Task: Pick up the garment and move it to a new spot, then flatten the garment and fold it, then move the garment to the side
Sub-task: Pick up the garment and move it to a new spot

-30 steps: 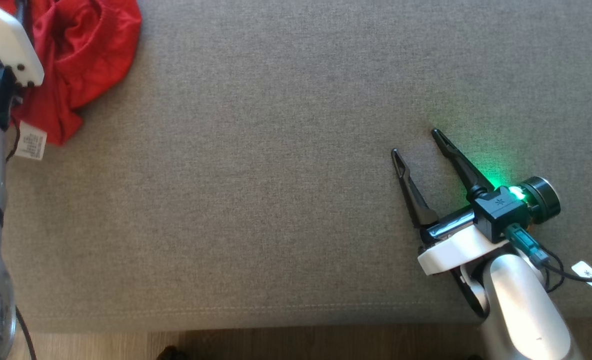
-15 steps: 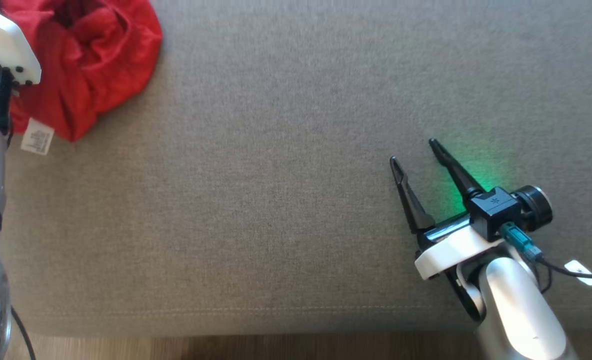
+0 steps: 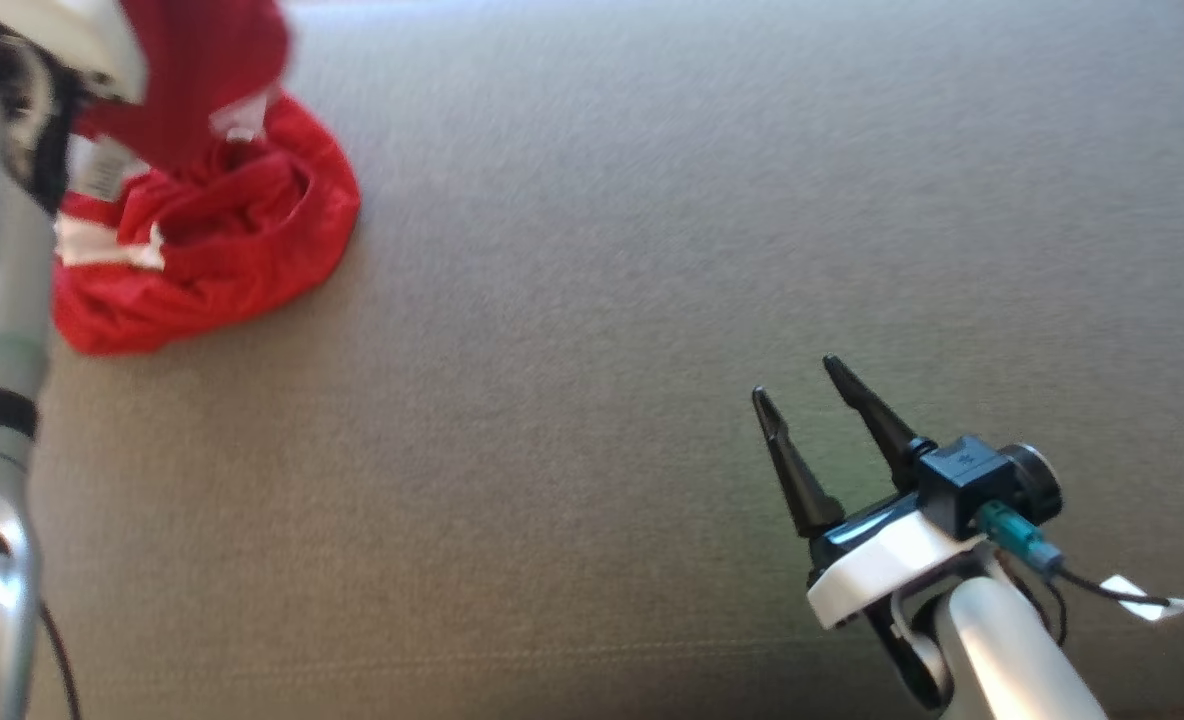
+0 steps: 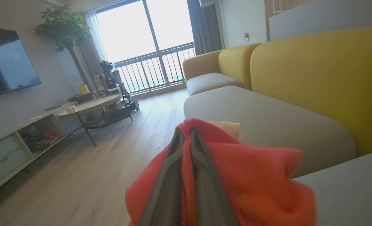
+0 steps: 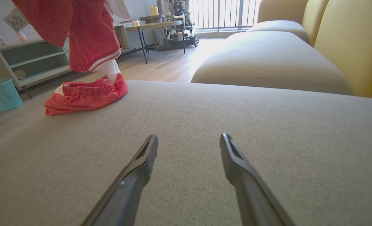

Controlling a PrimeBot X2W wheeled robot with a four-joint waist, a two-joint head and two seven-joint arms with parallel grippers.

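Our left gripper [image 4: 186, 134], wide a second ago, now pinches the red garment [image 3: 222, 250] and we raise one end, the rest heaped at the far left of the grey cushion [image 3: 652, 250] (pickup begun, carry still ahead). Our right gripper [image 3: 796, 382] waits spread, empty.

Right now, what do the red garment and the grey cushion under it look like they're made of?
The red garment: probably thin, soft cloth, matte; it hangs limp and bunches in folds, with a gathered waistband. The grey cushion: woven upholstery fabric, matte; a fine speckled weave shows.
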